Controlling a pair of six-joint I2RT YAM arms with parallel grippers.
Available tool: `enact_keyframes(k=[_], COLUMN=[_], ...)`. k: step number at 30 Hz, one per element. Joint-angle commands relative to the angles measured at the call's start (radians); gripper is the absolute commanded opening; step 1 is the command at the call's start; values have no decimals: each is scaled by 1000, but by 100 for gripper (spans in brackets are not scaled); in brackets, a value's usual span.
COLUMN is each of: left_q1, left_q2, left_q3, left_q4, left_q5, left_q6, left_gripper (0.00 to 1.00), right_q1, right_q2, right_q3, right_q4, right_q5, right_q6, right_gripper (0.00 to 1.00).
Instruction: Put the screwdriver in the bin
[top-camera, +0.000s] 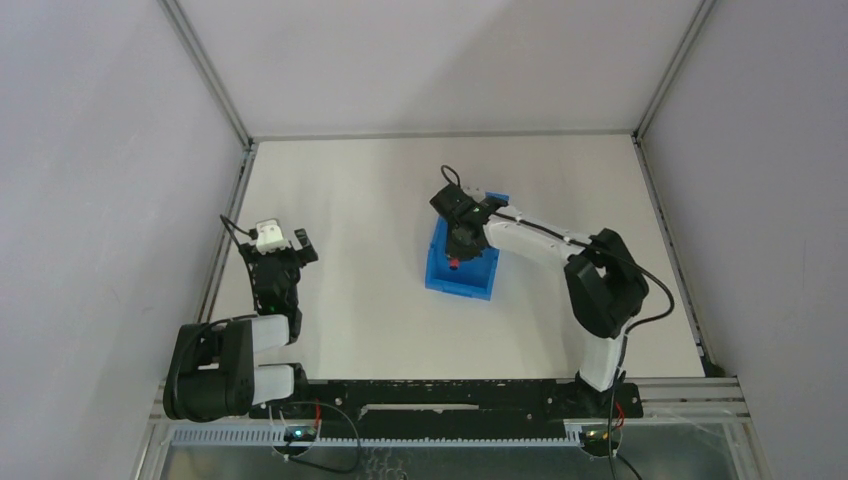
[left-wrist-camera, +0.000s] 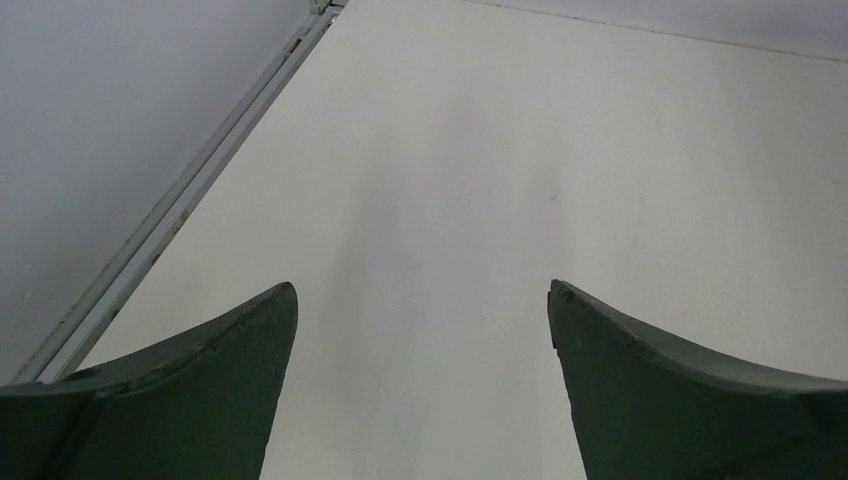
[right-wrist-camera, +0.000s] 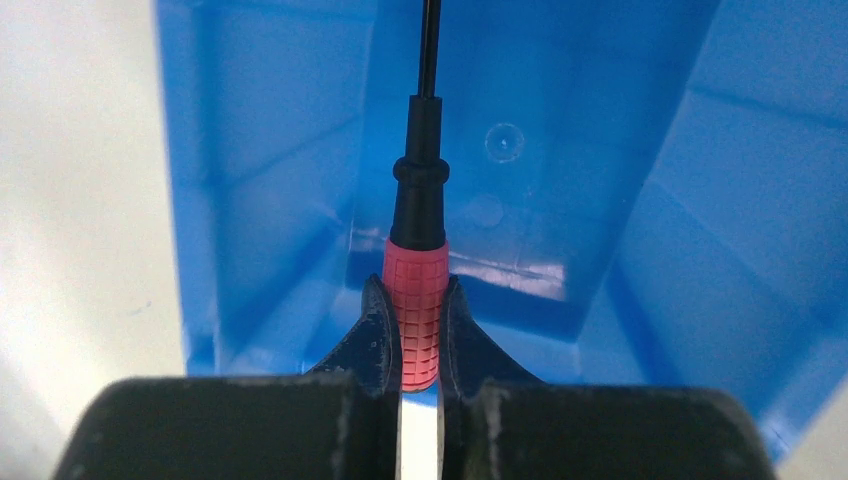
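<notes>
The blue bin (top-camera: 472, 278) stands on the table right of centre; its inside fills the right wrist view (right-wrist-camera: 620, 220). My right gripper (top-camera: 458, 250) hangs over the bin's opening and is shut on the screwdriver (right-wrist-camera: 417, 290). The fingers clamp the red handle from both sides, and the thin black shaft points away down into the bin. A spot of the red handle shows in the top view (top-camera: 455, 264). My left gripper (top-camera: 284, 244) is open and empty over bare table at the left, far from the bin; its fingers (left-wrist-camera: 210, 370) stand wide apart.
A metal rail (left-wrist-camera: 190, 195) runs along the table's left edge beside my left gripper. Grey walls close the table in at the left, right and back. The bin sits with bare white table (top-camera: 370, 220) around it.
</notes>
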Motion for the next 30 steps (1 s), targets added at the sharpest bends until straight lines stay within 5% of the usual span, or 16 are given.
enact_keyframes(k=[1, 6, 11, 24, 30], left_q1=[-3, -4, -2, -3, -4], left_q2=[-8, -8, -8, -8, -8], left_q3=[32, 33, 32, 32, 32], left_q4=[29, 29, 29, 29, 29], left_q5=[-3, -3, -3, -2, -3], left_q6=[20, 20, 20, 20, 20], left_gripper=[100, 100, 100, 100, 100], right_q1=[8, 6, 2, 0, -50], right_q2=[79, 135, 142, -91, -222], right_q3=[-4, -5, -3, 137, 188], right_q4=[104, 119, 109, -6, -17], right_q5=[60, 74, 62, 128, 172], right_q6=[65, 71, 55, -150, -321], right_gripper=[8, 16, 37, 64, 99])
